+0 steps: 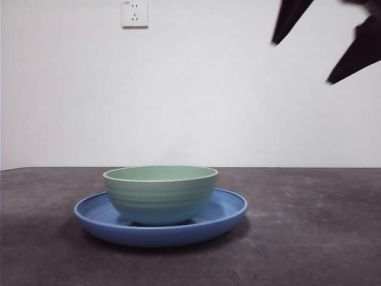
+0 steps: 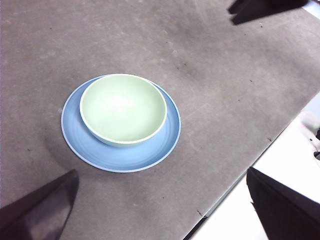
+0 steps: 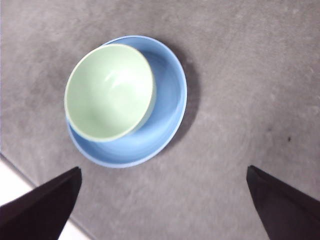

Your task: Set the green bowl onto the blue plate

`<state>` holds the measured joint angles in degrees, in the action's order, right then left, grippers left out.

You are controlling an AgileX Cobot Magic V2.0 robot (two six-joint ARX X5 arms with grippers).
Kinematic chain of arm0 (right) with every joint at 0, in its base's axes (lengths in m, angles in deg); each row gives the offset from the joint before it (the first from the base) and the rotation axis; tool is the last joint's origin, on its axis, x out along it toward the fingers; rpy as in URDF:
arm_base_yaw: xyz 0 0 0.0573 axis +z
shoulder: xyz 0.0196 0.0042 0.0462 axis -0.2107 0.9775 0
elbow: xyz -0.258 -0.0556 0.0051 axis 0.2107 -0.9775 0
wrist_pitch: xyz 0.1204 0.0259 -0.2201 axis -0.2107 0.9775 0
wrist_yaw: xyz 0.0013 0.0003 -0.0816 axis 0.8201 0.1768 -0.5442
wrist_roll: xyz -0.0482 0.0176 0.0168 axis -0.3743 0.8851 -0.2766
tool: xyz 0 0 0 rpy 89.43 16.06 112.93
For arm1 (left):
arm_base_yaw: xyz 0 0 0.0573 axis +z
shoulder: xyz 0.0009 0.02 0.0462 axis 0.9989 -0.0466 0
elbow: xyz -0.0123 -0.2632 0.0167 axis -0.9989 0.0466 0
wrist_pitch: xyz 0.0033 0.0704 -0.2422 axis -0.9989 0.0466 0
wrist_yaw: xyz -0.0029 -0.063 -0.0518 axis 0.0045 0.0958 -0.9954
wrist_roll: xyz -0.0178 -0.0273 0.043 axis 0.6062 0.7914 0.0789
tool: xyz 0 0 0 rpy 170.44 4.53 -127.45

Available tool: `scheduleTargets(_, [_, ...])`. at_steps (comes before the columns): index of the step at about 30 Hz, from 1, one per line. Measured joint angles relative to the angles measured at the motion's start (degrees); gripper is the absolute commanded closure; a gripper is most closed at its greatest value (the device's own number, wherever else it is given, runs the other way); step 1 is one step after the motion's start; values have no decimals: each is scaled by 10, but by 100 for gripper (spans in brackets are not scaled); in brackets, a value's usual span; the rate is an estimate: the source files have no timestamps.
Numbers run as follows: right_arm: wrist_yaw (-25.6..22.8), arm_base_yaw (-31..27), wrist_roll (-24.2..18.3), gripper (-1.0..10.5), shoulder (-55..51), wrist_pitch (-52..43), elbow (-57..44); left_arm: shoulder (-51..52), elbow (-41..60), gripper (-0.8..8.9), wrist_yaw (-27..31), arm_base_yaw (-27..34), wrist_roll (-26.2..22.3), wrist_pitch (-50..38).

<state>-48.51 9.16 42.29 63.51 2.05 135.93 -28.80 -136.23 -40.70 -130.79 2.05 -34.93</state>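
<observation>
The green bowl point(image 1: 159, 193) stands upright inside the blue plate point(image 1: 229, 210), a little off the plate's middle, on the dark grey table. Nothing touches either of them. My left gripper point(image 2: 161, 171) is open and empty, raised well above the table, looking down on the bowl point(image 2: 122, 107) and the plate point(image 2: 125, 161). My right gripper point(image 3: 164, 168) is also open and empty, high up to the right of the bowl point(image 3: 109, 90) and the plate point(image 3: 169, 100). Black tips point(image 1: 290, 21) of an arm show at the top right of the front view.
A white wall socket point(image 1: 134, 13) sits on the back wall. The table's edge point(image 2: 280, 135) runs close to the plate's side, with a white surface point(image 2: 295, 170) beyond it. The same edge point(image 3: 30, 175) shows in the right wrist view.
</observation>
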Motion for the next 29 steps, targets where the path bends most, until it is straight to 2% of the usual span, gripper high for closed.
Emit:
scheduleTargets(8, [0,0,-2,398,-212,-18,-129,0,0,251,0,0,0,0])
scheduleTargets(14, [0,0,-2,398,-339,-10,-160,0,0,251,0,0,0,-1])
scheduleTargets(18, [2,0,-2,399,-391,-3,-159,0,0,251,0,0,0,-5])
scheduleTargets(27, [2,0,1,399,-406,-1,-159,0,0,260,0,0,0,-5])
scheduleTargets(28, [2,0,1,423,-406,-1,-159,0,0,322,0,0,0,-5])
scheduleTargets(29, [2,0,1,558,-406,-1,-159,0,0,532,0,0,-1,-5])
